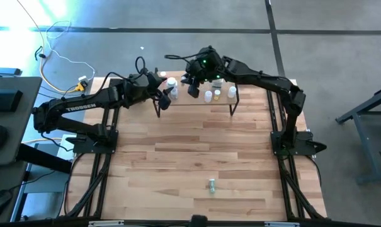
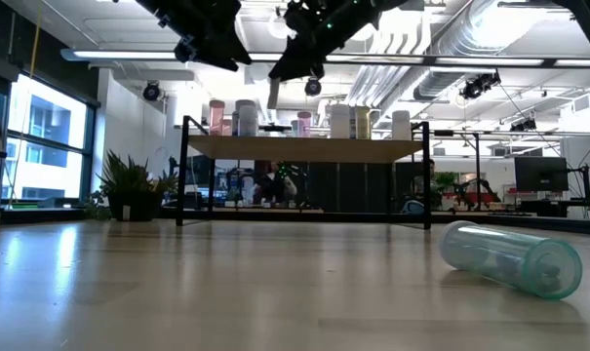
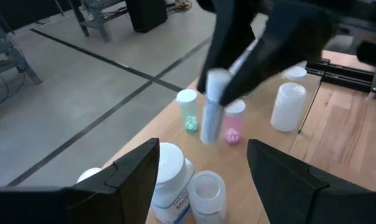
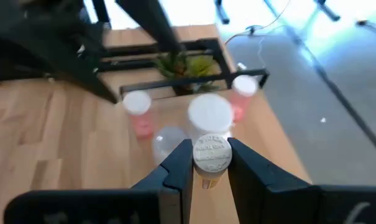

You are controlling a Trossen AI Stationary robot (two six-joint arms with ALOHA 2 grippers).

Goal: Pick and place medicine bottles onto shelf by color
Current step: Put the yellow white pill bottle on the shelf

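At the high view's upper centre, the right gripper (image 4: 205,163) clamps 1 small white-capped bottle (image 4: 212,155) above the light-wood shelf (image 1: 196,101), apparently mid-placement, needing lowering among matching bottles, while the left gripper (image 3: 203,171) gapes empty nearby.

A small green leafy plant (image 4: 186,64) stands at the far left corner of the wooden table (image 1: 177,164). A yellow cable (image 1: 58,82) lies on the grey floor (image 1: 341,57) beyond that corner. A dark desk (image 1: 4,120) stands left of the table.

bottles (image 1: 216,94): upright, clustered on shelf (image 1: 253,101) | green vial (image 1: 211,185): on its side, table front
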